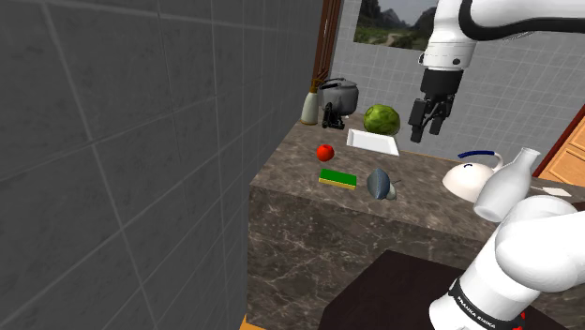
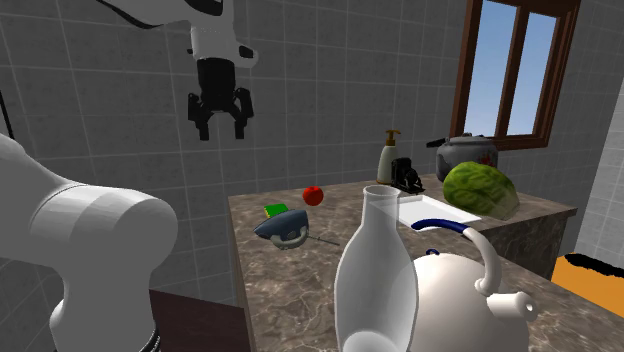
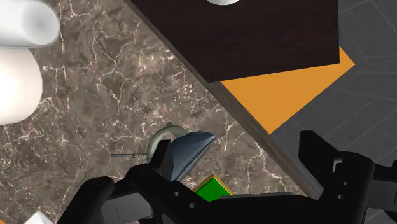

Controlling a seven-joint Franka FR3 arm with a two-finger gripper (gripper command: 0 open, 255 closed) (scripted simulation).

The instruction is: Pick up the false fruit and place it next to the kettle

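Note:
A small red fruit rests on the brown marble counter, near its edge toward the shoulder view's left. The white kettle with a blue handle stands at the shoulder view's right end of the counter. My black gripper hangs open high above the counter, pointing down, between fruit and kettle, with nothing between its fingers. In the wrist view it is over a blue-grey tool and the counter's front edge.
A green sponge and a blue-grey tool lie near the fruit. Behind are a white board, a watermelon, a dark pot and a soap bottle. A white bottle stands by the kettle.

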